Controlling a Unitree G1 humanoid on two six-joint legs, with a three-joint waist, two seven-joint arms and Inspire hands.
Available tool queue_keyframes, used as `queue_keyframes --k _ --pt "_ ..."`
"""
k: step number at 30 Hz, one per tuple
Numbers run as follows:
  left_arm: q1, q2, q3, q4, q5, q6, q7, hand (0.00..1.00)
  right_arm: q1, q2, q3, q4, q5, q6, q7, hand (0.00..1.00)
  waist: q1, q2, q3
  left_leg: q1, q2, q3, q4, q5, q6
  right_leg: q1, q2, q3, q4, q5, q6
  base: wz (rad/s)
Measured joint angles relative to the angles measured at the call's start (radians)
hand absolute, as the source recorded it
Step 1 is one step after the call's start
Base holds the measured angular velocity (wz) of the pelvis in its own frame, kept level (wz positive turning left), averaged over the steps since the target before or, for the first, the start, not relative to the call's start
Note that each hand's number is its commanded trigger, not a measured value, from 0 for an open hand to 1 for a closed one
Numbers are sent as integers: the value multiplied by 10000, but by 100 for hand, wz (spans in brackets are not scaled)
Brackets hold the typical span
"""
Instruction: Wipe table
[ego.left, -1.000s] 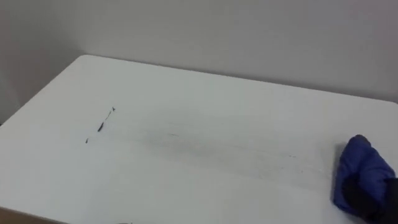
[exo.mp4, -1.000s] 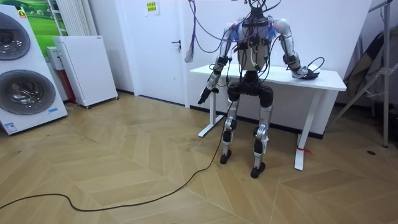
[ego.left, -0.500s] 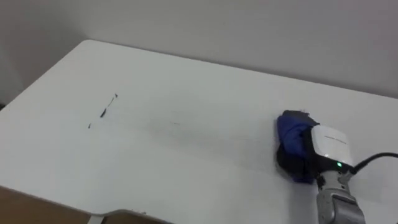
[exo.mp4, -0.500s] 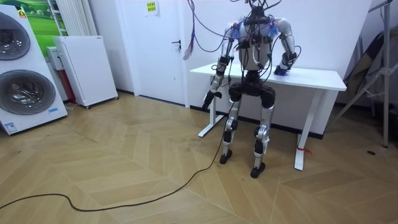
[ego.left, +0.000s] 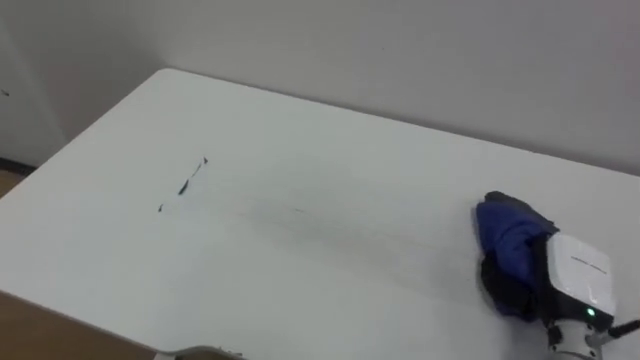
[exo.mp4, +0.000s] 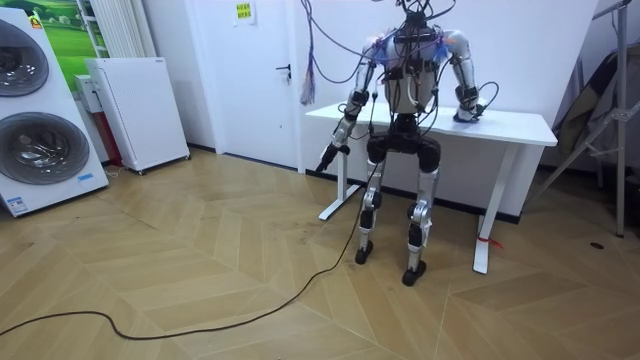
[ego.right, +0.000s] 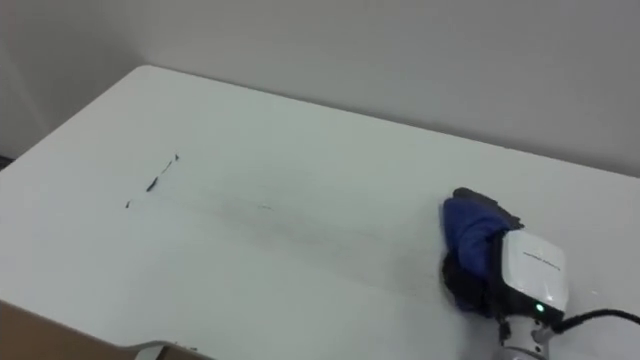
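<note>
Item one, the white table (ego.left: 300, 120): we record it standing against a pale wall, with the robot upright at its near long edge in the room view and facing the wall. Item two, the blue cloth (ego.left: 507, 232): it lies bunched on the table's top toward the table's right end, roughly midway between the near edge and the wall edge. Item three, the right hand (ego.left: 568, 285): it rests on the table with the cloth draped over its front part and touching it; that part is buried in the folds, so we cannot tell whether it grips the cloth or merely presses on it. Item four, a short dark ink streak (ego.left: 186, 185) on the table's left half, broken into a few small dashes, well apart from the cloth. Item five, a faint grey smear (ego.left: 330, 228) running across the table's middle from near the streak toward the cloth. Item six, the left hand (exo.mp4: 327, 156): it hangs low just off the table's left end, below the top; it is too small for us to tell open from closed. Item seven, a herringbone wooden floor (exo.mp4: 200, 280) under the table. Item eight, stacked washing machines (exo.mp4: 40, 150) and a white cabinet (exo.mp4: 135, 110), well off from the table's left end
</note>
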Motion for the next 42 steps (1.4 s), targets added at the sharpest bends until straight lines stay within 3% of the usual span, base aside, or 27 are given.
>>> queue_keyframes --k 6,11,17,20,26,28,34,37,42 --pt "-134 -337 -141 14 -48 -97 44 0 -12 37 -41 327 673 26 56 0 7 11 7 167 41 74 -8 2 12 89 31 171 51 1 -2 -6" --pt "-331 -541 -237 61 -596 -267 246 0 -71 94 -13 -389 1000 346 578 0 -2 -22 88 303 59 90 -185 4 7 -1 88 460 38 14 -27 -17" --pt "-547 -572 -234 60 -968 -295 276 0 -170 98 25 -1256 1443 436 993 0 -222 -53 339 165 60 222 -295 4 12 -286 84 626 57 16 -30 -11" --pt "-627 -574 -234 59 -989 -344 270 0 -148 94 -14 -1848 1646 457 1290 0 -355 -114 365 27 68 345 -376 17 29 -555 86 818 106 17 -31 -13" --pt "-737 -578 -234 61 -994 -624 252 0 -12 94 -275 -2921 2296 438 1980 0 -646 -191 358 -130 91 661 -360 15 35 -869 66 932 242 20 -34 -12" --pt "-739 -569 -229 61 -1001 -687 247 0 -9 91 -328 -3301 2295 439 2110 0 -724 -154 369 -82 91 745 -361 15 35 -874 67 1121 223 20 -34 -11" --pt "-829 -567 -188 58 -993 -882 236 0 -13 36 -886 -4364 2881 282 2087 0 -791 -47 355 53 106 766 -386 15 35 -869 71 1116 220 20 -33 -1" --pt "-850 -570 58 59 -982 -935 219 0 -23 32 -1522 -4819 2878 94 2084 0 -837 -93 346 35 115 767 -524 23 49 -883 83 1125 243 19 -32 0" --pt "-622 -570 647 269 -998 -1021 187 0 -130 -416 -2932 -4970 3756 -79 1937 0 -1038 -395 332 -33 131 802 -532 24 53 -1034 98 1177 297 20 -33 -4"
